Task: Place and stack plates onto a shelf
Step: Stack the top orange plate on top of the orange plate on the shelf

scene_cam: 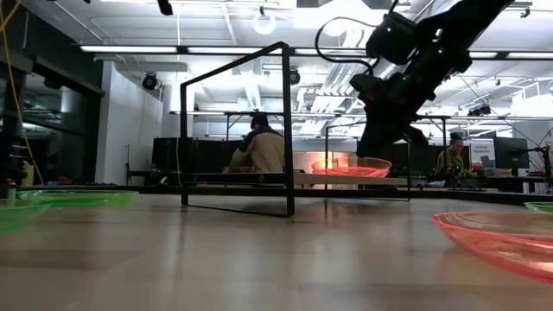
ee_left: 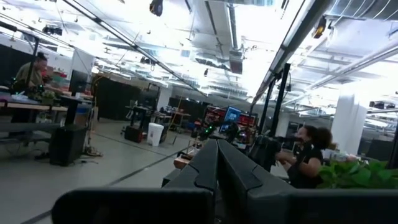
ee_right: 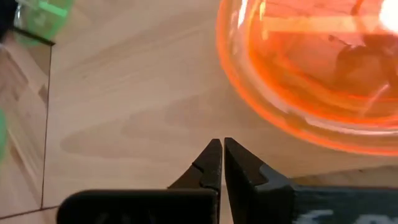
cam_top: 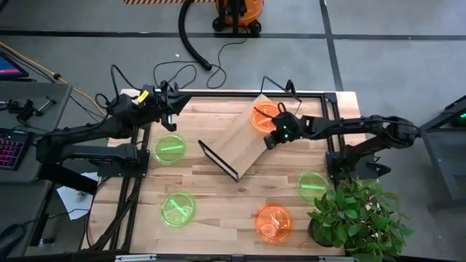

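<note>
On the rectangular light-wood shelf (cam_top: pixel 244 142), one translucent neon-orange round plate (cam_top: pixel 263 116) sits at the far corner. Right hand (cam_top: pixel 270 141), fingers together and empty, hovers just beside it. Left hand (cam_top: pixel 172 106), also together, is well apart.

The butcher-block table (cam_top: pixel 218 200) carries the shelf (cam_top: pixel 244 142) (one orange plate (cam_top: pixel 263 116) on it) and four plates

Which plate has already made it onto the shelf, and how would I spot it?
Find the shelf, the light-wood board lying at a slant mid-table. At its far corner sits an orange plate, just beside the shut right gripper. It is the only plate on the board; the other orange plate and three green ones lie on the tabletop.
</note>
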